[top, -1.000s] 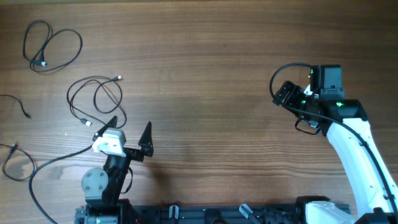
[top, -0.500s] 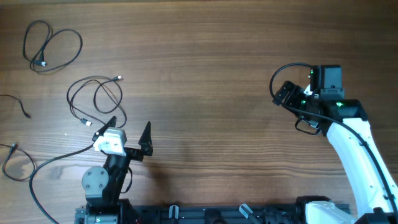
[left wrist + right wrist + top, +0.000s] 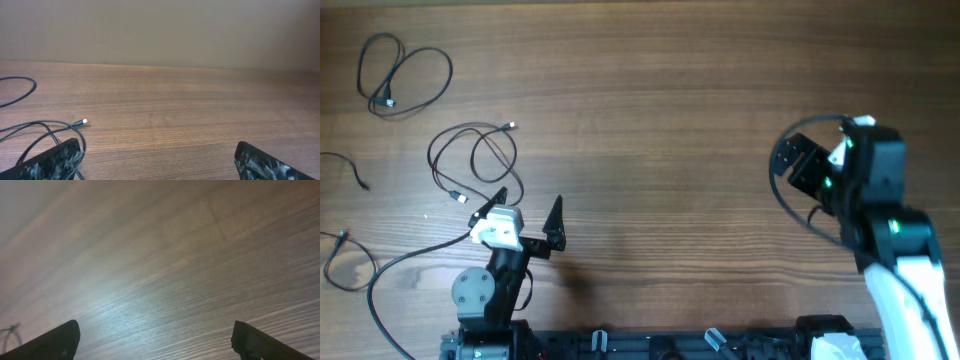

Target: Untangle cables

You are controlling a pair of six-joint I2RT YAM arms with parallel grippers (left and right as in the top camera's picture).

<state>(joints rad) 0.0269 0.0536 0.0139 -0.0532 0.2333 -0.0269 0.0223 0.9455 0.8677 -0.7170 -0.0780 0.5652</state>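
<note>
Cables (image 3: 478, 150) are noted as loose separate loops on the left of the table (image 3: 650, 110), the nearest loop just beside the left gripper (image 3: 528, 208). They are judged light, limp and easily dragged, and best pinched close behind a plug (image 3: 84, 121). The right gripper (image 3: 157, 342) and the left are spread wide, nothing held.

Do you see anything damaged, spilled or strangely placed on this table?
Nothing stands out. The cables lie as separate loops on the left side of the table; the left hand and right hand are open and empty.
</note>
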